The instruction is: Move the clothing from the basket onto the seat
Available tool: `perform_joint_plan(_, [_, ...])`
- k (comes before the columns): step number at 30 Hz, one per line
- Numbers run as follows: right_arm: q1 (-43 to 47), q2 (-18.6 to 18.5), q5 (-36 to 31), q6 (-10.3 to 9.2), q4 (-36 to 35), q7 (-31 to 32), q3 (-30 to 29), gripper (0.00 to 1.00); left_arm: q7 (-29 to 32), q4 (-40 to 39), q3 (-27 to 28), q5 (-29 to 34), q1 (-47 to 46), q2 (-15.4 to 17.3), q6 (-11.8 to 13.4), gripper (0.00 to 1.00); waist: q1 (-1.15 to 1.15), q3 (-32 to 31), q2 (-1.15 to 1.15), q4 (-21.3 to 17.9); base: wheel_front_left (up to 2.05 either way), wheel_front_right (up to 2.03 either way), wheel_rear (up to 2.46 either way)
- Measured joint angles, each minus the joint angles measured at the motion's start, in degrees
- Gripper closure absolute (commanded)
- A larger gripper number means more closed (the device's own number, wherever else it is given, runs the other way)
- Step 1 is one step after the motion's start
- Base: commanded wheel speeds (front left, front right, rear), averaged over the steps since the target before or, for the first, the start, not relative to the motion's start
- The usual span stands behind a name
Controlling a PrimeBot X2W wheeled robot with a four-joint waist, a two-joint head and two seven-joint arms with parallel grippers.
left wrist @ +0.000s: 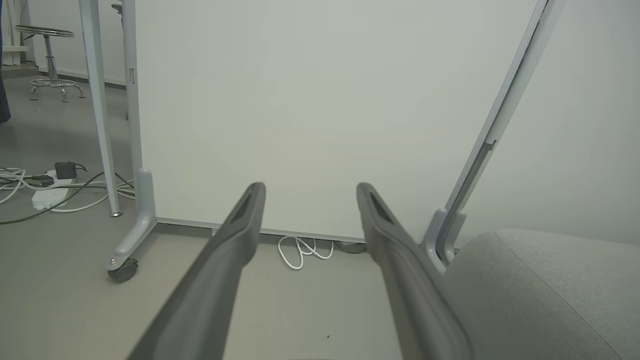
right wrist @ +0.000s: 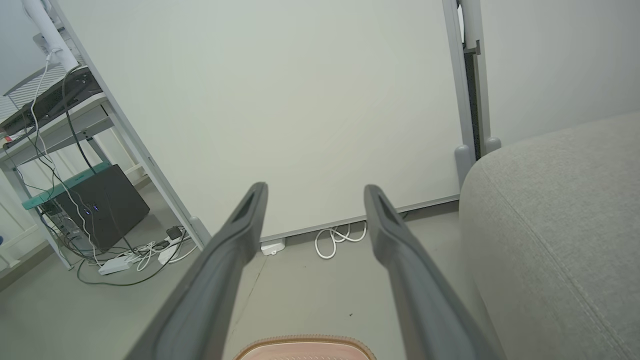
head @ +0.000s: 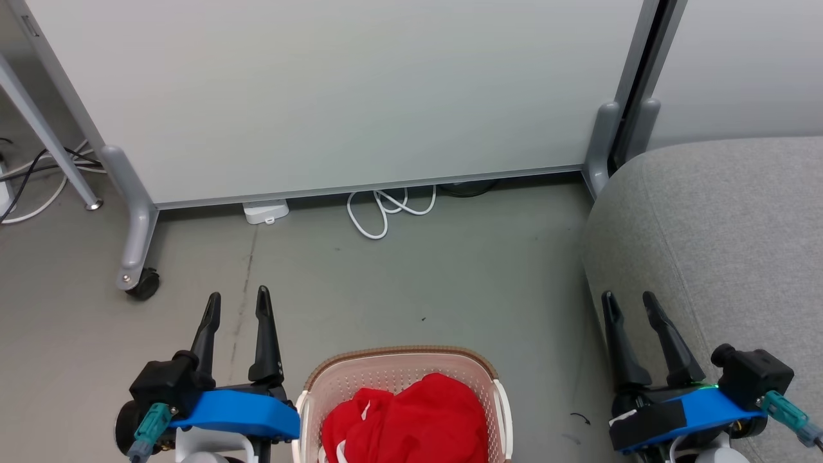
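The red clothing (head: 411, 421) lies bunched in the cream basket (head: 334, 379), which stands on the floor at the bottom centre of the head view; its brown rim (right wrist: 305, 346) peeks in at the bottom of the right wrist view. The grey seat (head: 720, 244) fills the right side, also seen as the seat (left wrist: 540, 295) and the seat (right wrist: 555, 225). My left gripper (head: 238, 298) hangs open left of the basket, empty. My right gripper (head: 629, 298) is open over the seat's left edge, empty. Both wrist views show the left gripper (left wrist: 310, 187) and right gripper (right wrist: 315, 189) with jaws spread.
A white partition panel (head: 334, 96) on castor feet (head: 143, 283) stands behind the floor. A coiled white cable (head: 386, 209) and a small white adapter (head: 265, 211) lie at its base. Cables and a power strip (left wrist: 47, 197) lie far left, with a desk and black box (right wrist: 95, 205).
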Motion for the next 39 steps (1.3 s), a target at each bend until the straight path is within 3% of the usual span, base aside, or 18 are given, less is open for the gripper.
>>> perform_joint_plan(29, [-0.28, -0.14, -12.89, 0.02, -0.01, -3.2, 1.49, 0.0, -3.22, 2.37, -2.78, 10.44, -0.76, 0.13, -1.85, 0.0, 0.0, 0.16, 0.0, 0.92, 0.0, 0.0, 0.0])
perform_joint_plan(39, [-0.28, -0.15, -13.02, 0.02, 0.54, -3.2, 1.35, 0.0, -3.22, 2.88, -2.8, 10.34, -0.86, 0.14, -2.15, 0.0, 0.0, 0.08, 0.0, 0.91, 0.0, 0.0, 0.0])
